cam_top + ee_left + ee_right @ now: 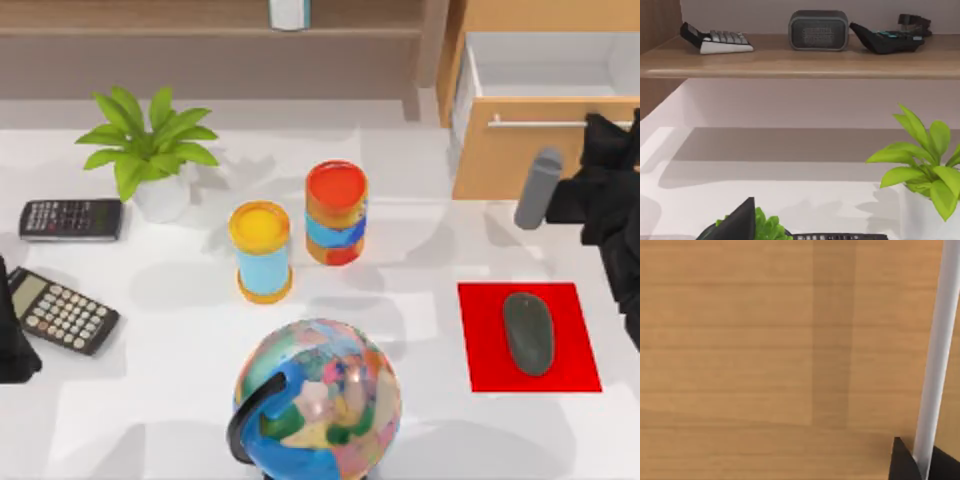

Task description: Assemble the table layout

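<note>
The white table (150, 410) carries a potted plant (150, 150), two dark calculators (70, 219) (62, 312), a yellow-topped cup (261, 252), a red-topped cup (336, 212) and a colourful globe (318, 400). A grey mouse (527, 332) lies on a red mat (575, 345) at the right. My right gripper (923, 462) is at the front of the open wooden drawer (520, 150), shut on its white handle bar (940, 340). My left arm (12, 340) rests at the table's left edge beside the nearer calculator.
The grey cylindrical part of my right arm is by the drawer cabinet's front corner. A wooden shelf (800, 57) behind the table holds a calculator (715, 41), a grey speaker (818, 30) and a dark keypad device (887, 37). The plant's leaves (920, 160) sit close to my left wrist.
</note>
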`<state>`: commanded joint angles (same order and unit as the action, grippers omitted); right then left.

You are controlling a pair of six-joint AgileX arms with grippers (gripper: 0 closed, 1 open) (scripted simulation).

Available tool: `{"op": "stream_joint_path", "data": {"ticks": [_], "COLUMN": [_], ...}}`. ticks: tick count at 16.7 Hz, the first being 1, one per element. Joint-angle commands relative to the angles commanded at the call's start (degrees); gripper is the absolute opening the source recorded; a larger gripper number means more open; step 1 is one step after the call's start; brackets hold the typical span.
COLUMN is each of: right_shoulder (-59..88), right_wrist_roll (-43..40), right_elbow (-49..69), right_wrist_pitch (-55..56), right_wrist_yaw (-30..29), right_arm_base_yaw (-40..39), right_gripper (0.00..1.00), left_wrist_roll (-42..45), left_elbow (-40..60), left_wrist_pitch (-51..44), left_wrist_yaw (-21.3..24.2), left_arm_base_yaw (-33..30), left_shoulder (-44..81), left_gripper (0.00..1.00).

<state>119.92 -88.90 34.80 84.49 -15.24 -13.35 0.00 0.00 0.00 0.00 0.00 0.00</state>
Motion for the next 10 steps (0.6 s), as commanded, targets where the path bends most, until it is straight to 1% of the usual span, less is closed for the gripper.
{"op": "stream_joint_path", "data": {"ticks": [6, 10], "right_shoulder": [4.1, 4.8], "right_wrist_roll": [0.0, 0.0], "right_elbow": [10.1, 12.1], "right_wrist_pitch": [-6.1, -7.3], "right_wrist_yaw": [1.9, 2.2], "right_arm_base_yaw": [1.7, 2.1], "right_gripper": [0.00, 0.00], "left_wrist_roll": [0.0, 0.0], "left_elbow": [0.0, 0.0], "left_wrist_pitch": [0.0, 0.0], "left_wrist_yaw": [0.0, 0.0], "left_arm_base_yaw": [0.0, 0.0], "left_shoulder": [0.0, 0.0], "left_gripper": [1.00, 1.00]}}
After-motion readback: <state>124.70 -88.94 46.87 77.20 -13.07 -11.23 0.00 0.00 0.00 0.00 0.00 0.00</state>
